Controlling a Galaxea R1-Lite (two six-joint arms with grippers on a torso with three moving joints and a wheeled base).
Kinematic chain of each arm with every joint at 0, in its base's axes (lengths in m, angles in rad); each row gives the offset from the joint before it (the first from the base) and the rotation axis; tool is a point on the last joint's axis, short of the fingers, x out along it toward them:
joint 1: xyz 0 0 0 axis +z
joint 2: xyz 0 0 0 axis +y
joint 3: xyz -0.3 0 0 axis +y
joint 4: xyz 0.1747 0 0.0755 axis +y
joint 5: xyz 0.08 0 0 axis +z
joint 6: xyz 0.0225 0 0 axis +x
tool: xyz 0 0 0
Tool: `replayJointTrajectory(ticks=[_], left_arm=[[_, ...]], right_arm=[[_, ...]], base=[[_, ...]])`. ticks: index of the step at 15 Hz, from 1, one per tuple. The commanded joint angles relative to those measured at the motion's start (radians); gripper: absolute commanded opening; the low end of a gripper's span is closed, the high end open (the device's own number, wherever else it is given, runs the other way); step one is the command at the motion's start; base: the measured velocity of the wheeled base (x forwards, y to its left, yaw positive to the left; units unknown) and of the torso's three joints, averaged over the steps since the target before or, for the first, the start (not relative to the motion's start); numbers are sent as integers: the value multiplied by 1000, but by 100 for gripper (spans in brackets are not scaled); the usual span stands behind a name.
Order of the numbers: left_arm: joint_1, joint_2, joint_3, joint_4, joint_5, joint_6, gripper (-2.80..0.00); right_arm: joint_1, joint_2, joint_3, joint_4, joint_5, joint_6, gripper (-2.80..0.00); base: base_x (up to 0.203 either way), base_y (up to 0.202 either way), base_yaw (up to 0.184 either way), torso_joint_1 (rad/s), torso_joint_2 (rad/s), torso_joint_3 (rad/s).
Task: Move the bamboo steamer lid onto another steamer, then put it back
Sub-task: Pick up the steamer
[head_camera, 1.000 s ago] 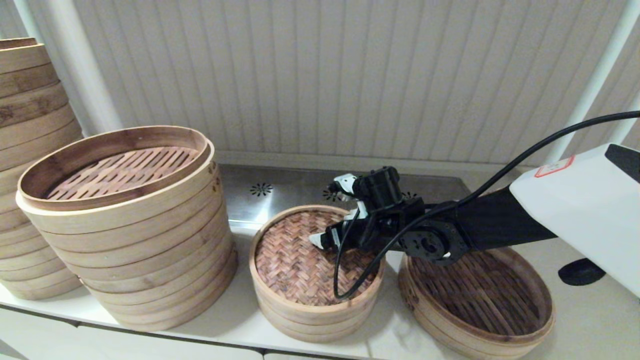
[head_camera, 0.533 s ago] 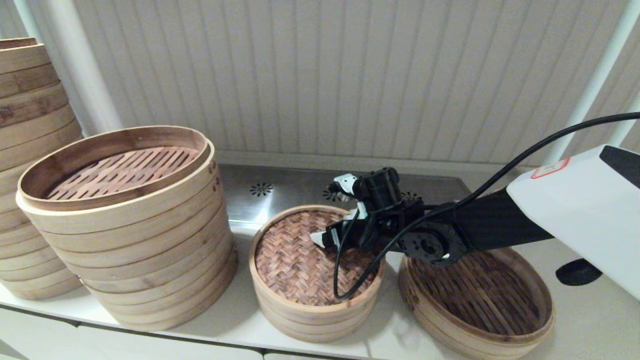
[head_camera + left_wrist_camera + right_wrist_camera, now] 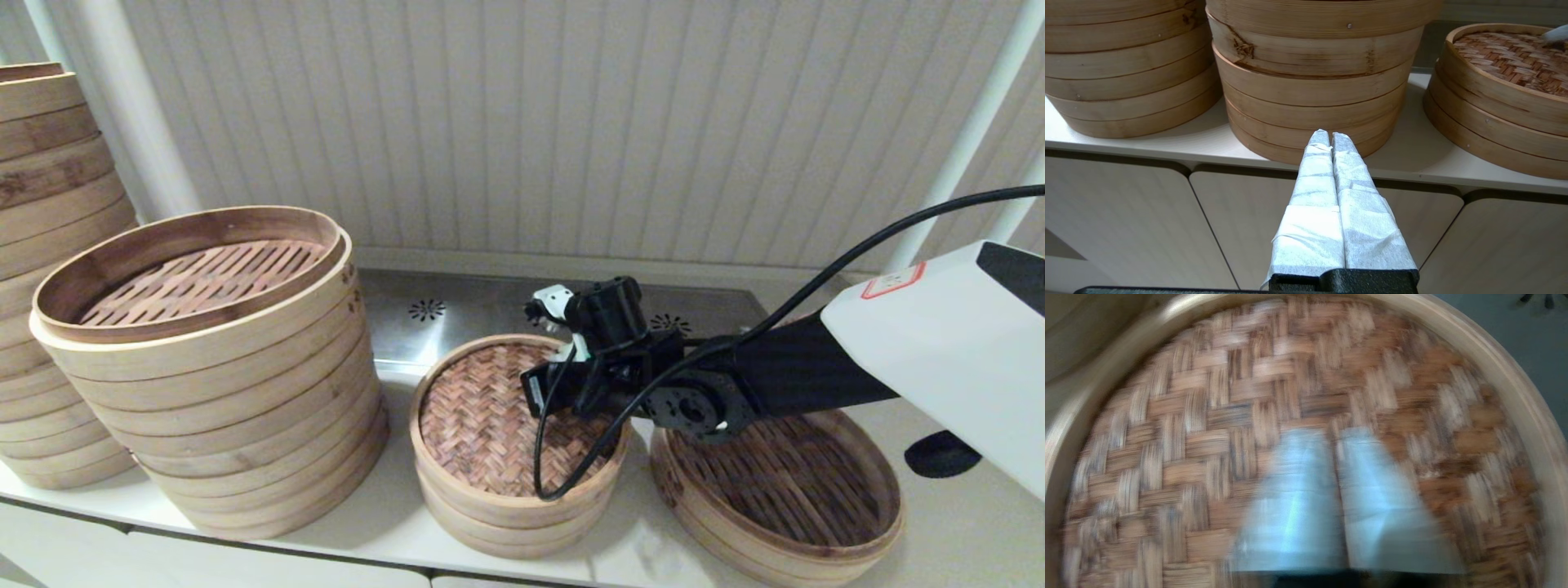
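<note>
The bamboo steamer lid (image 3: pixel 490 425), brown herringbone weave inside a pale band, rests on the smallest low steamer (image 3: pixel 498 531) at the counter's middle. The lid hides the steamer's liner. My right gripper (image 3: pixel 535 398) points down at the right part of the woven top; in the right wrist view its taped fingers lie together, shut (image 3: pixel 1336 435), right at the weave of the lid (image 3: pixel 1208 416) and holding nothing. My left gripper (image 3: pixel 1329 136) is shut and parked low in front of the counter edge, facing the tall stack. The lid (image 3: pixel 1506 49) and the steamer (image 3: pixel 1494 139) show to the right in that view.
A wider low slatted basket (image 3: pixel 784 482) sits right of the small steamer, under my right arm. A tall stack of wide baskets (image 3: pixel 212 367) stands to the left, with a taller stack (image 3: pixel 41 245) beyond it. A steel panel (image 3: pixel 457 314) lies behind.
My right gripper has tipped downward and moved slightly left over the lid; its white fingertip no longer shows in the head view. The lid's left edge has shifted slightly. The left arm has not moved.
</note>
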Motion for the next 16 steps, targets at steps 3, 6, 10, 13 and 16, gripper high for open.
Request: replayJointTrajectory(ticks=[3,6,10,13,16], left_arm=[[-1,2,0,1,1,0,-280],[-1,2,0,1,1,0,-280],[-1,2,1,0,1,0,-280],[-1,2,0,0,1,0,-280],[-1,2,0,0,1,0,-280]], right_arm=[[2,3,0,-2,5,1,-280],[2,2,0,-2,6,2,-280],[8,-13,0,-1,3,7,-280],[32,-45,0,2,3,10,-280],[46,-54,-5,5,1,10,-280]], base=[[0,0,0,0,0,0],[0,0,0,0,0,0],[0,0,0,0,0,0],[0,0,0,0,0,0],[0,0,0,0,0,0]])
